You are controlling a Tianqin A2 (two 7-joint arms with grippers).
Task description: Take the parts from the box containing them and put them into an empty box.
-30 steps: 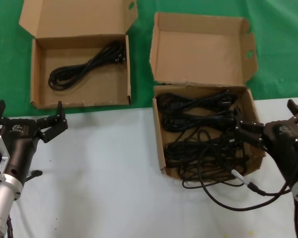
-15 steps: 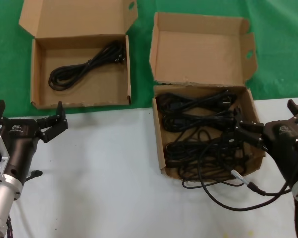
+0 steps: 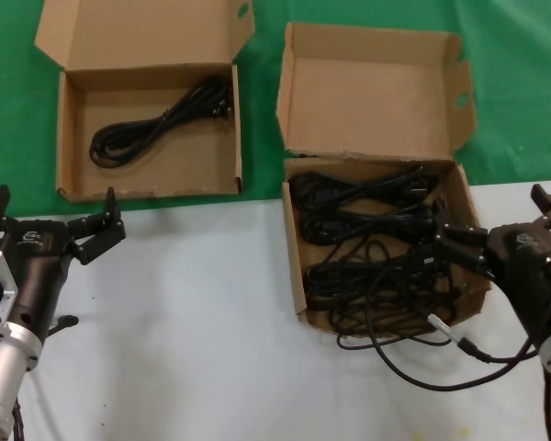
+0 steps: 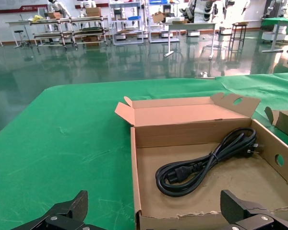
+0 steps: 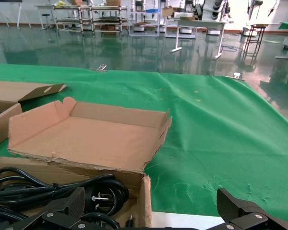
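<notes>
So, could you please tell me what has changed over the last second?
Nothing visibly changed. The right end effector still hangs open over the full cardboard box of power cables; the left end effector waits open near the emptier box.

Black cables (image 3: pixel 376 253) heaped in squarish box (image 3: pixel 298 276).

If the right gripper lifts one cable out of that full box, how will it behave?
Probably floppy: the cables lie in loose overlapping loops, so one will likely sag and trail. It may drag neighbours, since the cords are tangled and one already hangs over the full box wall. The right gripper, jaws open at the box's edge, should find a moulded plug the firmer hold.
</notes>
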